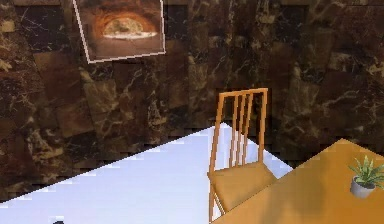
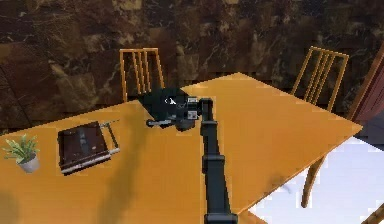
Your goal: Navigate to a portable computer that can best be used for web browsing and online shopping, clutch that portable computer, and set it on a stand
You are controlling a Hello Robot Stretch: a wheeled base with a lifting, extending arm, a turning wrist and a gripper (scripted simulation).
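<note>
In the arm side view the arm (image 2: 213, 160) reaches out over a wooden table (image 2: 270, 130). Its gripper (image 2: 158, 120) sits near the table's far edge. A flat dark thing (image 2: 152, 98), perhaps a laptop, lies on the tabletop right at and behind the gripper. I cannot tell whether the gripper holds anything. A dark brown flat case or book-like thing (image 2: 85, 146) lies on the table farther left.
A small potted plant (image 2: 22, 152) stands at the table's left end, and the same plant (image 1: 365, 178) is on the table corner (image 1: 320, 195). Wooden chairs (image 2: 142, 70) (image 2: 322, 75) (image 1: 240, 140) stand around the table. A framed picture (image 1: 120, 25) hangs on the dark marble wall.
</note>
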